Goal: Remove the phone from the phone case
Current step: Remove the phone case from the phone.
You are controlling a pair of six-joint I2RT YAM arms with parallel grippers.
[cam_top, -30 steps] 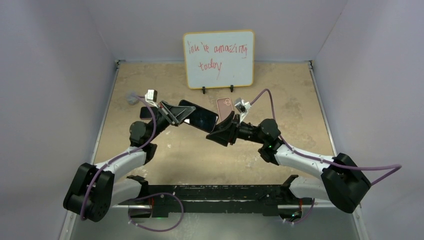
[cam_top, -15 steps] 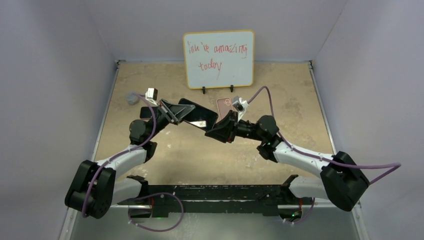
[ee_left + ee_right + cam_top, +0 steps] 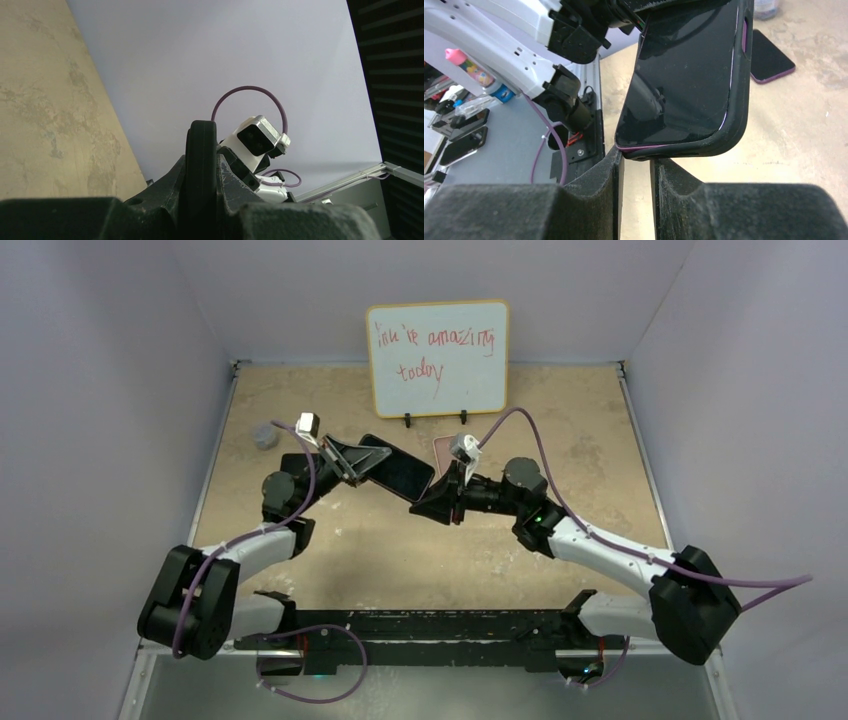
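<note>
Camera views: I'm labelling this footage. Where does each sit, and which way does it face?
Top external: above and behind the bases, looking down on the beige table and the black-cased, dark-screened phone; both arms show.
Left wrist: on the left gripper, facing the wall; own fingers show, shut on the phone.
Right wrist: on the right gripper, facing the phone's screen; own fingertips show.
Top and right wrist share the phone's screen.

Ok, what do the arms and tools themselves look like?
The left arm and right arm match: white links, black joints. A purple cable loops to a white wrist camera on each. The left tool and right tool are black, with wedge-shaped, rough-textured fingers.
</note>
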